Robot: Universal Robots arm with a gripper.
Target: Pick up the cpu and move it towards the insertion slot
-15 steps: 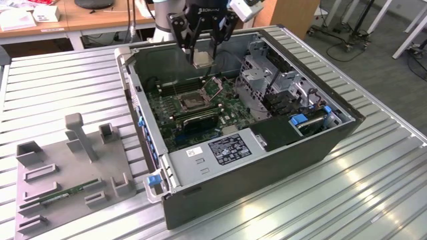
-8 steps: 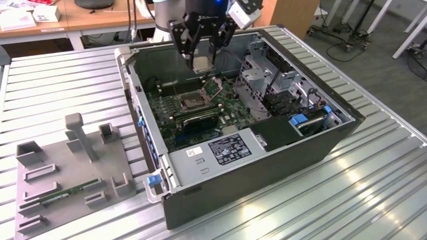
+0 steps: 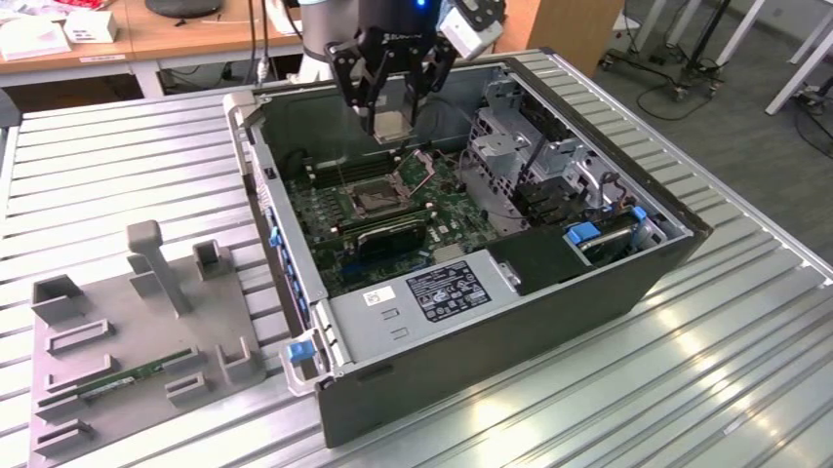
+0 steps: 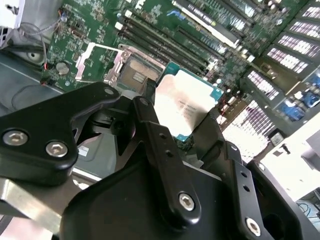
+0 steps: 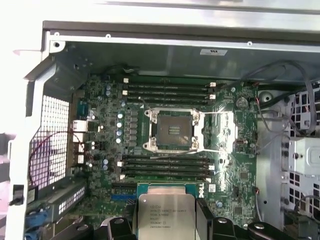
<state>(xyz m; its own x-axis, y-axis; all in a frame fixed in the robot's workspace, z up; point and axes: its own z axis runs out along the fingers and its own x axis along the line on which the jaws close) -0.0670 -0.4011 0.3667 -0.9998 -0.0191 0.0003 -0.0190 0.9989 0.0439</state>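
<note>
Gripping the flat silver-topped cpu (image 5: 161,215), the black claw (image 3: 392,122) hangs above the metal-framed insertion slot (image 5: 173,130).

We look into the open computer case (image 5: 50,75) at its green motherboard (image 5: 240,180). The insertion slot (image 5: 173,131), silver-framed with a dark centre, lies between two banks of black memory slots (image 5: 167,90). Nearer us, the hand (image 5: 167,220) grips the cpu (image 5: 166,215) by its side edges.
</note>
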